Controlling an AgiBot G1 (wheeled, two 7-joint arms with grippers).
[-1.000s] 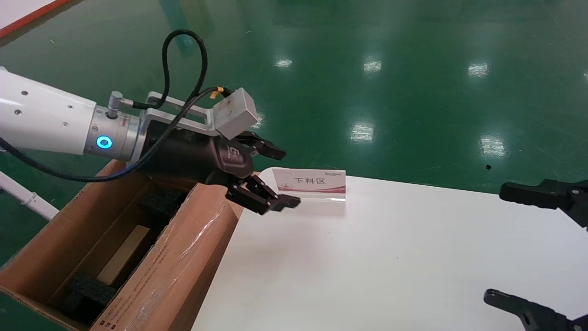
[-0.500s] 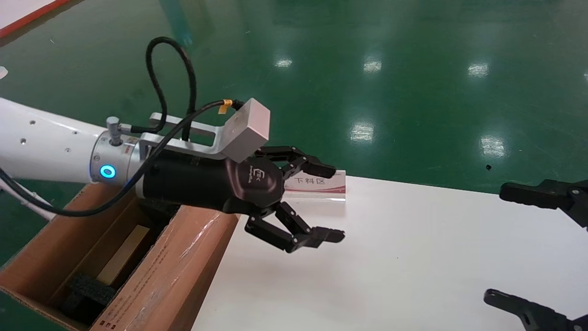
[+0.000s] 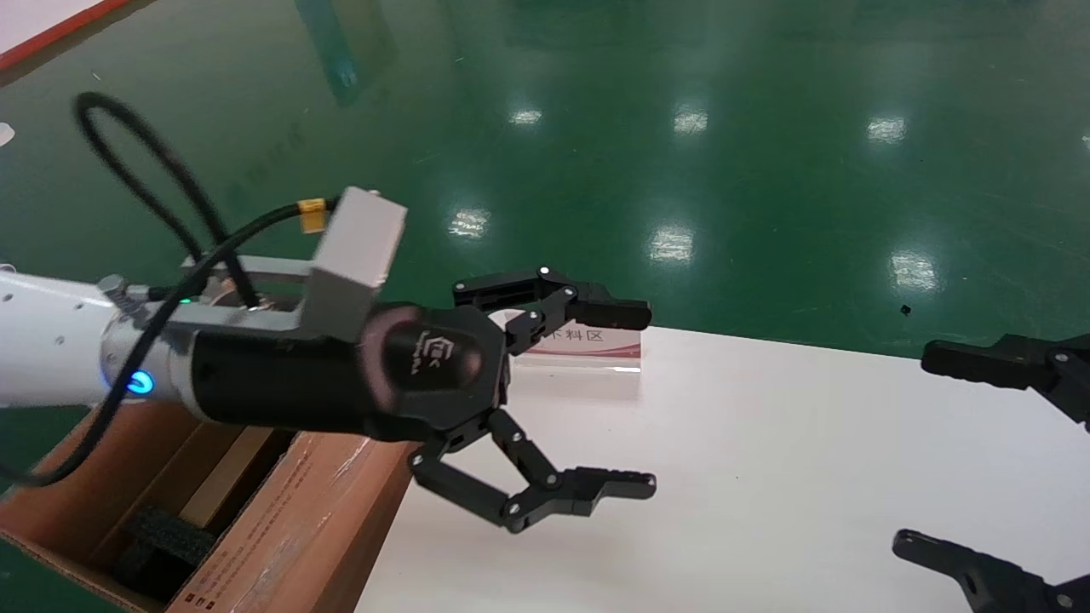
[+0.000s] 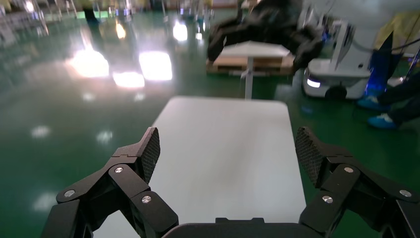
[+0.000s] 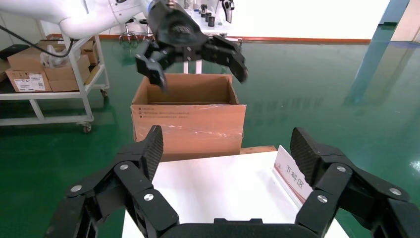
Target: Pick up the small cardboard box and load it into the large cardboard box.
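Two pincers, one carton, one tabletop, one sign, listed by size.

Tabletop [image 3: 766, 477]: white, plain, filling the right and near part of the head view; green glossy floor [image 3: 681, 128] beyond it.

Large cardboard box [image 3: 289, 519]: brown corrugated carton at the near left, standing against the tabletop's left edge. Flaps upright; the right flap carries shiny clear tape and small black print. Black foam block [image 3: 162, 545] inside at the near end.

Small cardboard box [image 3: 223, 477]: a flat tan slab lying inside the carton, on its floor, beyond the foam block and partly hidden under the left arm.

Left pincer [image 3: 630, 400]: black, reaching from the left across the carton's far end and out over the tabletop's left part. Fingers spread wide, holding nothing; raised clear of the surface.

Right pincer [image 3: 945, 455]: at the right edge above the tabletop, fingers spread wide, holding nothing.

Sign [image 3: 588, 340]: small white card with a red band and Chinese characters, standing at the tabletop's far edge, partly behind the left pincer's upper finger.
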